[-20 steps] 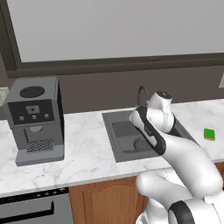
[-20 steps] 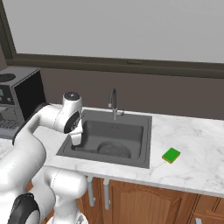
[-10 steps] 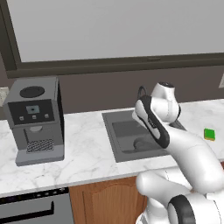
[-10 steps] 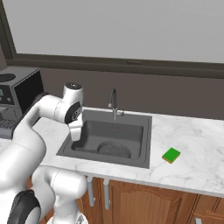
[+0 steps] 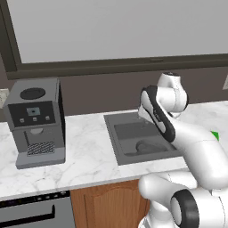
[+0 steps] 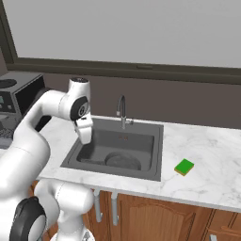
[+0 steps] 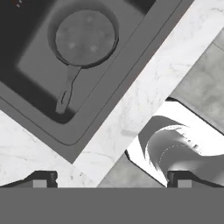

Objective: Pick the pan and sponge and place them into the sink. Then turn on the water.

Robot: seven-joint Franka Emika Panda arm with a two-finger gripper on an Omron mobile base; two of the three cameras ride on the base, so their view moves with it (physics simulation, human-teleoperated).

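One item is left to move: the small green-and-yellow rectangular sponge (image 6: 184, 166) lies on the white marble counter (image 6: 207, 174) right of the dark grey recessed sink (image 6: 157, 155). It looks light and squashy; pinching across its short sides seems best. The round dark skillet (image 7: 84, 39) already rests in the basin. The hand (image 6: 85, 135), released and empty, hangs over the sink's left edge, with the thin gooseneck faucet (image 6: 121, 110) behind the crossing path.

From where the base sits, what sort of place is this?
A simulated home kitchen, most likely: a marble counter with a recessed sink and gooseneck faucet, a coffee machine, and wood cabinets below.
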